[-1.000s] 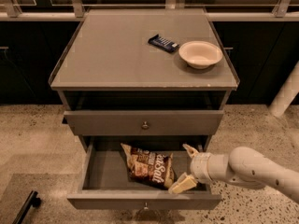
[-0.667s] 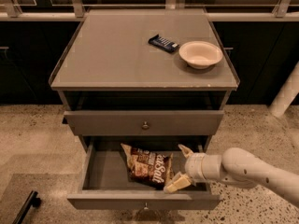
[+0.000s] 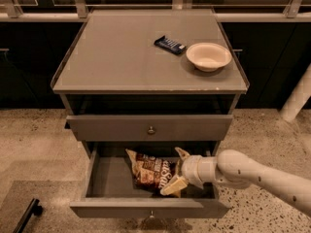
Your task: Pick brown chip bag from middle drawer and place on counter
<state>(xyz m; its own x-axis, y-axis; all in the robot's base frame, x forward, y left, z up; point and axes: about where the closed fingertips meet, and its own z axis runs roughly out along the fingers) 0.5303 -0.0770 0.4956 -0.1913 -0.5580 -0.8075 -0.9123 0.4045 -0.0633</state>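
The brown chip bag [image 3: 149, 170] lies crumpled in the pulled-out middle drawer [image 3: 102, 178], near its centre. My gripper [image 3: 179, 170] reaches in from the right on a white arm, its two tan fingers spread open around the bag's right end, one finger above and one below. The bag rests on the drawer floor. The counter [image 3: 121, 52] is the grey flat top of the cabinet above.
A dark-blue bar wrapper [image 3: 170, 44] and a cream bowl [image 3: 208, 56] sit on the counter's right back part. The closed drawer front with a knob [image 3: 151, 129] overhangs the open drawer. Speckled floor surrounds the cabinet; a black object [image 3: 29, 212] lies at lower left.
My gripper has moved left, deeper into the drawer, and its fingers now straddle the right end of the chip bag. The bag has not moved.
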